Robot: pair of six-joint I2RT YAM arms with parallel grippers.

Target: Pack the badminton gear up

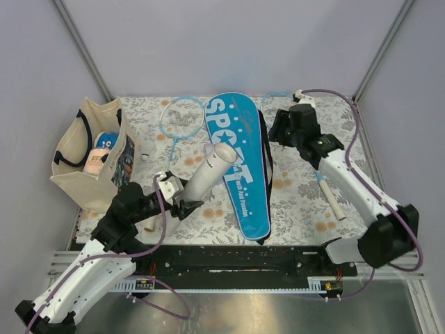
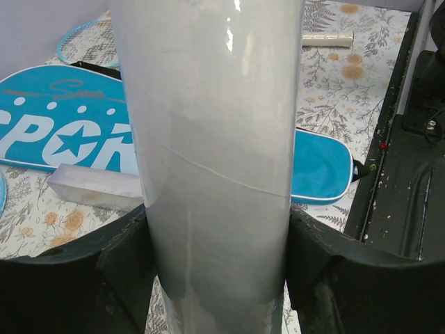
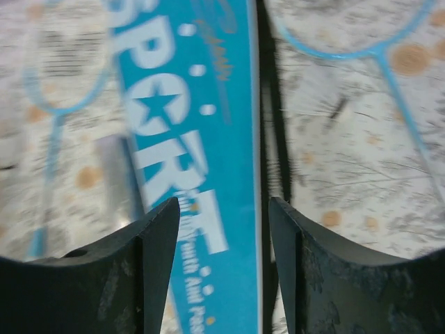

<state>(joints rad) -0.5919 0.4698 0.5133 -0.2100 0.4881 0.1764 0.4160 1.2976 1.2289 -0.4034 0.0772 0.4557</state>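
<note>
While the left end effector (image 1: 182,202) clamps the white tube (image 1: 211,169), the right end effector (image 3: 224,257) gapes above the blue cover (image 1: 243,167).

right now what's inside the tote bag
At the mouth of the bag, a blue-and-white thing and a pinkish one show; what they are is unclear. The bag's walls hide anything deeper.

Bright even light, soft shadows; glare streak on tube (image 2: 215,160); right wrist view motion-blurred; top view sharp
</note>
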